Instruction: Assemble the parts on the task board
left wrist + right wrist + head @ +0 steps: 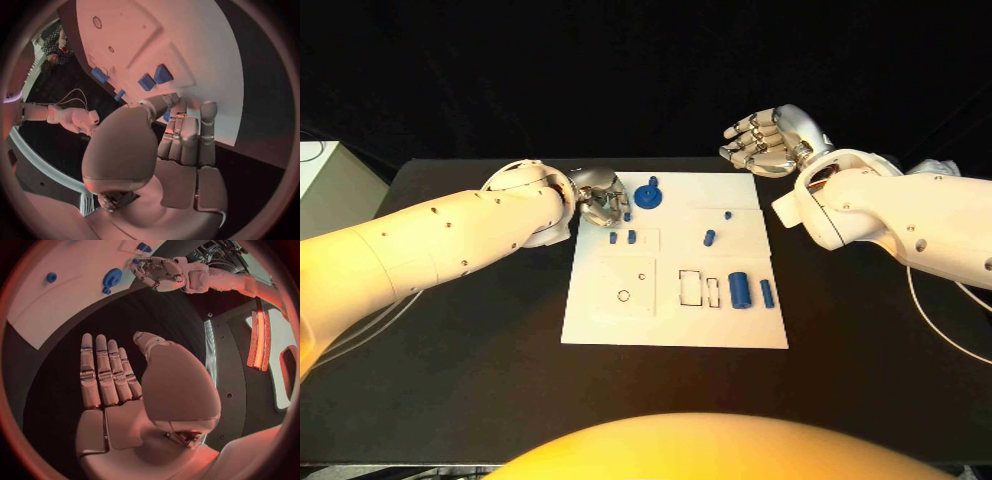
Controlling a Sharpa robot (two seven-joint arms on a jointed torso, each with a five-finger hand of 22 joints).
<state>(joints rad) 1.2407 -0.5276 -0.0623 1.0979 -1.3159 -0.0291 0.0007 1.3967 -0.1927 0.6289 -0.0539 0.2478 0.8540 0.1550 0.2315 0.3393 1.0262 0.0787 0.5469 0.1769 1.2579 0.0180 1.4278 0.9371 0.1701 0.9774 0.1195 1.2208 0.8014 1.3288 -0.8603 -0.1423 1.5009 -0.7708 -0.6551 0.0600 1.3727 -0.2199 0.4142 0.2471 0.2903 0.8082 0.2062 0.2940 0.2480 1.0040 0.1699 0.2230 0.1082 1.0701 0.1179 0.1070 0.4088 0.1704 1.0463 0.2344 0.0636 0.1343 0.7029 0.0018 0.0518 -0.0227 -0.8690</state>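
1. The white board (678, 262) lay flat in the middle of the black table (473, 380); all places below are given from this board.
2. The left hand (599, 196) sat over the board's far left corner, fingers curled in and down toward the surface. In the left wrist view its fingertips (209, 107) reached the board's edge; whether they pinched a piece, I could not tell.
3. The right hand (764, 141) hung beyond the board's far right corner, over bare table, off the board. The right wrist view showed its fingers (103, 372) straight and side by side, palm flat, nothing in it.
4. A blue wheel-shaped piece (651, 192) stood on the board's far edge, just beside the left hand.
5. Two small blue blocks (623, 237) sat close together on the board near its left side, below the left hand.
6. One small blue peg (710, 237) stood near the board's centre.
7. Two blue cylinders (751, 291) lay side by side toward the board's right edge.
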